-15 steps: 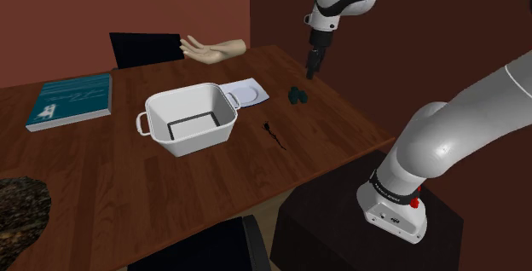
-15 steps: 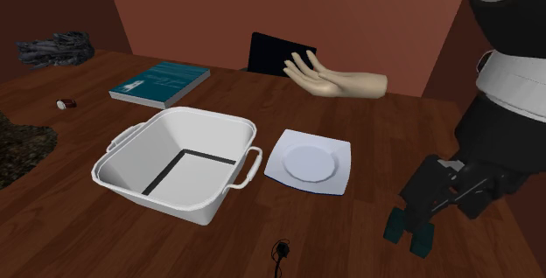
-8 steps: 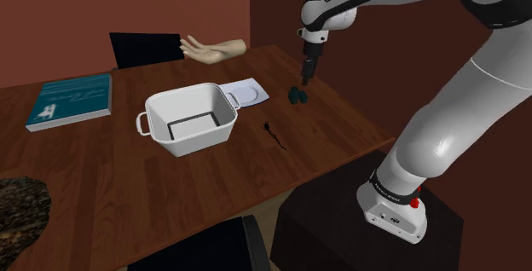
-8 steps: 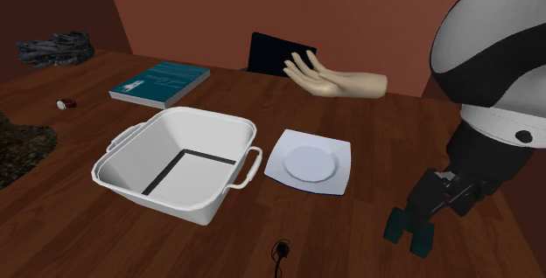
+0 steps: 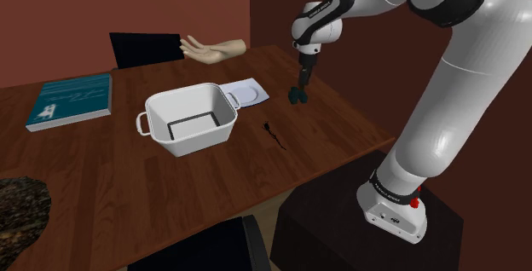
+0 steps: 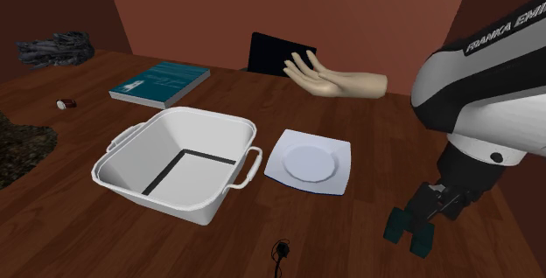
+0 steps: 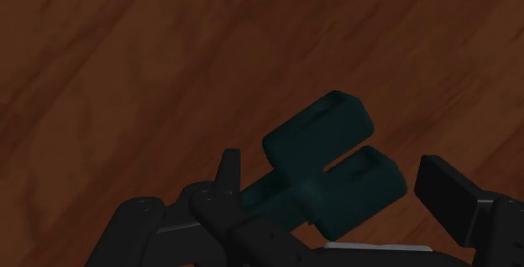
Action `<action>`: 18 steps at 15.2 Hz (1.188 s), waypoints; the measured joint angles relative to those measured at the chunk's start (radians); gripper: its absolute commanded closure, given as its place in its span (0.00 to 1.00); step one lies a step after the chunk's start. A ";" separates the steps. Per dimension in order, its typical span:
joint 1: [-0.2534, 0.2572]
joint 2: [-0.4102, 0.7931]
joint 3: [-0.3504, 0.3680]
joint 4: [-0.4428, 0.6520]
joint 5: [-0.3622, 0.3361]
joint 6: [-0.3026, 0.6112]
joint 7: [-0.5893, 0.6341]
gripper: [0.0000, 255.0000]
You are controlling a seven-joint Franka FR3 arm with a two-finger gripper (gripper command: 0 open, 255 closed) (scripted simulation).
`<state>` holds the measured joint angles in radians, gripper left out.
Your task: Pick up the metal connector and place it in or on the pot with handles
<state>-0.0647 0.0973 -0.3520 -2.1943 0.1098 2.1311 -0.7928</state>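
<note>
A dark wooden table (image 5: 102, 167) carries everything, and the white arm (image 5: 460, 65) arches over its right end in the shoulder view, bent so that the hand points nearly straight down at the wood. The white pot (image 5: 200, 137), squarish with a loop handle at either end, sits open and empty near the table's middle, well to the left of the hand in that view; its wide mouth should make for an easy drop. A teal book (image 5: 70, 100) lies far left, a pale model hand (image 5: 211, 50) rests at the far edge, and a white plate (image 5: 250, 92) lies just right of the pot; only the plate lies between hand and pot. The black gripper (image 7: 334, 173) is low over the table on the plate's right, its fingers (image 7: 445, 191) spread wide to either side of the connector (image 7: 319, 135), a dark teal two-barrelled piece lying flat on the wood. A gap shows beside one finger, so nothing is gripped yet; I judge the hand is set to straddle the piece before closing. A small black cord-like piece (image 5: 273, 131) lies nearer, apart.
</note>
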 measured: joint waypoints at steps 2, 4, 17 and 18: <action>0.001 0.014 0.003 -0.014 0.008 0.027 -0.004 0.00; 0.001 0.026 0.005 -0.033 0.016 0.057 -0.009 0.00; 0.000 0.038 0.006 -0.039 0.024 0.075 -0.017 1.00; 0.000 0.038 0.006 -0.039 0.024 0.075 -0.017 1.00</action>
<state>-0.0646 0.1358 -0.3460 -2.2330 0.1335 2.2065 -0.8099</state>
